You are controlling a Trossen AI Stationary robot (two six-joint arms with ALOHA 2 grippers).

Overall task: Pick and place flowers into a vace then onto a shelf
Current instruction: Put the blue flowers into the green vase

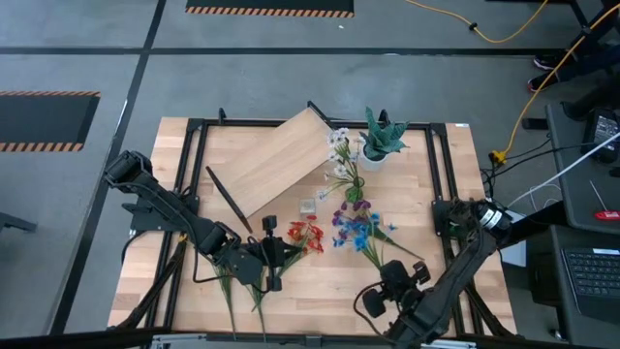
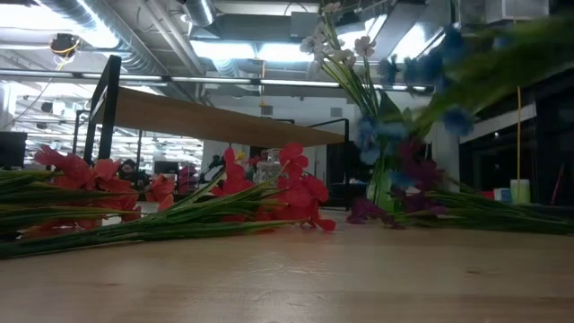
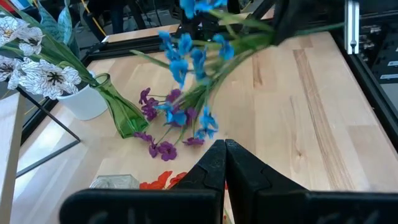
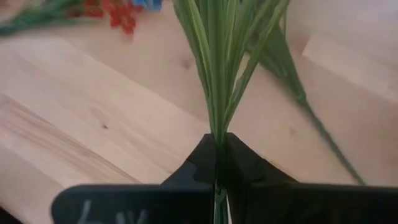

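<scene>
White flowers (image 1: 341, 145) stand in a green glass vase (image 1: 354, 189) near the table's middle, also in the left wrist view (image 3: 121, 112). Purple flowers (image 1: 349, 208) lie beside it. Red flowers (image 1: 305, 236) lie on the table, stems toward the near edge. A blue spray (image 1: 354, 233) is raised, its blooms in the air (image 3: 186, 50). My right gripper (image 1: 392, 273) is shut on its stems. My left gripper (image 1: 287, 250) is shut and empty by the red blooms. The shelf (image 1: 276, 160) stands askew at the far left. My right gripper pinches the blue spray's green stems (image 4: 217, 127) between its two fingers, well away from the blooms. The bundle runs straight out along the fingers, fanning into leaves past the fingertips. The spray slants up off the table, with its blooms hanging toward the vase.
A spiky green plant in a white pot (image 1: 380, 143) stands at the far edge beside the vase. A small pale block (image 1: 308, 206) lies near the shelf's leg. More green stems (image 4: 311, 106) lie on the table by my right gripper. A black frame (image 1: 441, 174) rims the table.
</scene>
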